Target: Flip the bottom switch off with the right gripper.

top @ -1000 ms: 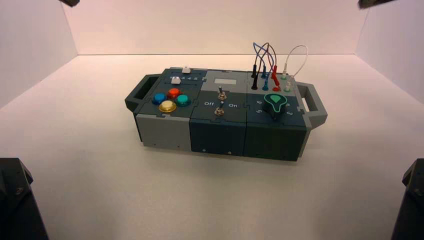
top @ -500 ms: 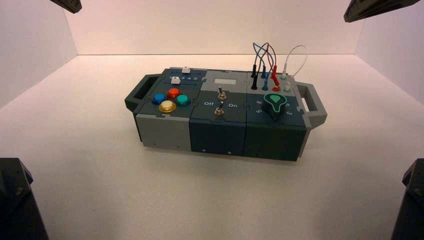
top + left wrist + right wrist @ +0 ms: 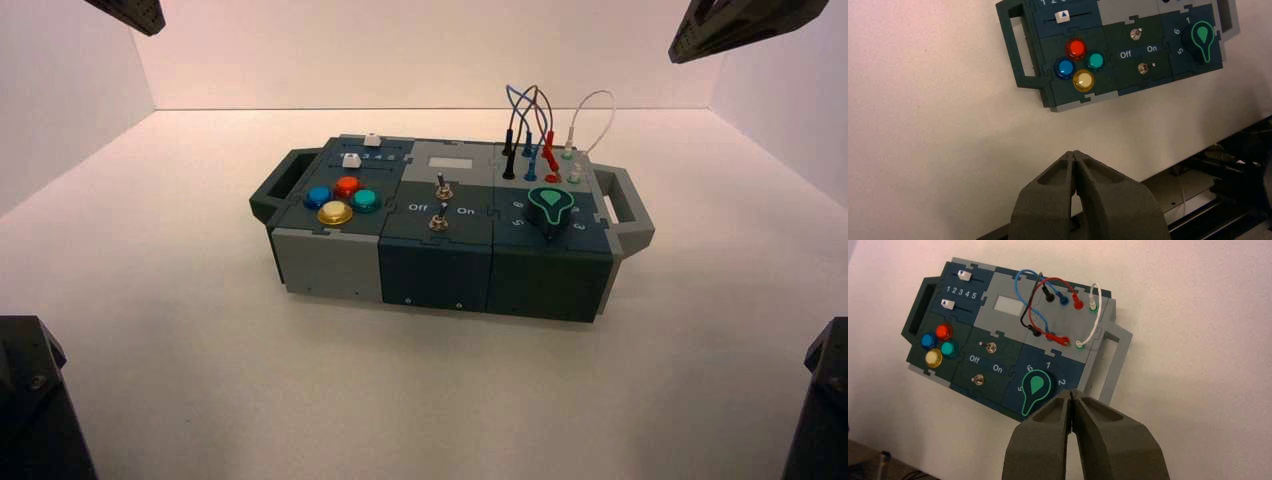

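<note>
**Q:** What sits on the white tabletop [image 3: 180,330], going from left to right?

**A:** A long dark teal and grey box [image 3: 445,270] with a loop handle at each end, built from blocks that join like puzzle pieces. Its left block carries two white-capped sliders [image 3: 958,290] beside a printed row of numbers 1 to 5. Nearer the robot sits a cluster of four glossy domed buttons: blue [image 3: 317,196], red [image 3: 347,185], yellow [image 3: 335,212] and green [image 3: 365,199].

**Q:** And the middle block?

**A:** A pale rectangular window [image 3: 1007,305] at the far side, then two small silver metal toggles. The far toggle [image 3: 442,188] is the upper one. The bottom switch [image 3: 438,220] stands on a round nut at the near side of the block, just below the white lettering "Off" and "On". Which way its lever leans cannot be told.

**Q:** The right block?

**A:** Blue, black, red and white wires [image 3: 1048,295] arc between sockets at the far side. Nearer is a dark pointer knob [image 3: 549,207] outlined in green, pointing toward the near edge.

**Q:** Where are the grippers?

**A:** Both are high and well apart from the box. The left gripper [image 3: 1075,155] hangs over bare table on the box's left, its matte grey tapered fingers pressed together, holding nothing. The right gripper [image 3: 1070,394] hangs over the box's right end with its fingers likewise closed and empty.
</note>
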You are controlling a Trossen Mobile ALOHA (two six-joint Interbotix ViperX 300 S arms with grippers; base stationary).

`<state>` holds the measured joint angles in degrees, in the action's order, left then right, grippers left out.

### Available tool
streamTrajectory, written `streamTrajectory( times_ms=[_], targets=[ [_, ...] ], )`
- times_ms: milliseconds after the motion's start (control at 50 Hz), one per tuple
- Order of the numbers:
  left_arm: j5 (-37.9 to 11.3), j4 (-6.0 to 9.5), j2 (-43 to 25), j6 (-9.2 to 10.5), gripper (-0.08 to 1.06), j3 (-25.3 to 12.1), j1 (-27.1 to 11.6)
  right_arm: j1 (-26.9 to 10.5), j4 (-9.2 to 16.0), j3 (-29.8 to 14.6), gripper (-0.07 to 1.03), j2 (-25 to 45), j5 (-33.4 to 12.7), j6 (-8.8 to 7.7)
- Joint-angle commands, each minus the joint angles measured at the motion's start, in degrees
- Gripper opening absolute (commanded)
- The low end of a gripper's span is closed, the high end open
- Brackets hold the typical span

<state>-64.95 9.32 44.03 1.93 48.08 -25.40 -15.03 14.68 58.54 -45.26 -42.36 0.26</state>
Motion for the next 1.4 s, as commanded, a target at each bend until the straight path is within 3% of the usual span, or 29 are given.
streamTrajectory(
  times_ms=[20, 540, 860, 1160, 1400],
  targets=[
    [0.18, 0.09, 0.00, 0.35, -0.03, -0.53, -0.09, -0.26, 0.44, -1.23, -0.02, 0.70, 0.70, 0.18],
    [1.14, 0.00, -1.32, 0.35, -0.03, -0.35, -0.09, -0.35, 0.79, -1.76, -0.02, 6.24, 1.85, 0.00],
    [1.67, -0.09, -2.72, 0.18, -0.03, -0.44, -0.09, -6.68, 2.20, -3.87, -0.02, 14.33, 4.04, 0.35],
    [3.60, -0.09, -5.63, 0.26, -0.03, -0.26, -0.09, -8.79, 3.69, -4.83, -0.02, 17.14, 5.10, 0.26],
    [5.80, -0.09, -7.73, 0.09, -0.03, -0.26, -0.18, -12.22, 5.45, -4.83, -0.02, 20.21, 7.03, 1.23]
  ],
)
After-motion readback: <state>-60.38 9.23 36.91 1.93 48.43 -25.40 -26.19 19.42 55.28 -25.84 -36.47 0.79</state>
